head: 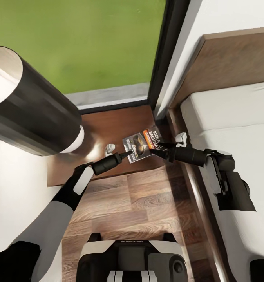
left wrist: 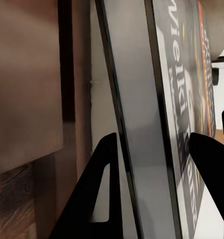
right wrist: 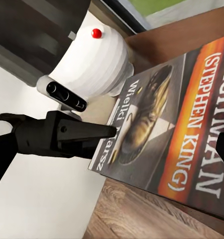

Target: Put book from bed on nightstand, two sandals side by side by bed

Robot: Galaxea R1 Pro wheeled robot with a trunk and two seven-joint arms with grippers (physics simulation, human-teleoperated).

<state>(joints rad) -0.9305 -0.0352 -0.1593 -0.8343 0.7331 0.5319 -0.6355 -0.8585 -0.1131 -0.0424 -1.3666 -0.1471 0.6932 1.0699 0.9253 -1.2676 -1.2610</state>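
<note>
The paperback book (head: 143, 144) hangs between the two grippers above the nightstand (head: 108, 129), its cover with the orange band facing up. The left gripper (head: 128, 155) pinches the book's near edge; in the left wrist view one dark finger (left wrist: 99, 194) sits under the pale pages and the other (left wrist: 211, 169) lies over the printed cover, so the jaws are clamped on the book (left wrist: 176, 99). The right gripper (head: 155, 150) meets the opposite edge, by the white title lettering; whether its jaws grip the book or merely touch it cannot be told. From the right wrist view the book (right wrist: 171, 129) lies straight ahead, with the left gripper's fingertip (right wrist: 99, 132) on its far edge. Beyond the left gripper stands a lamp with a dark shade (head: 26, 102). Just to the right of the right gripper lies the bed (head: 230, 117) with its light-grey mattress.
</note>
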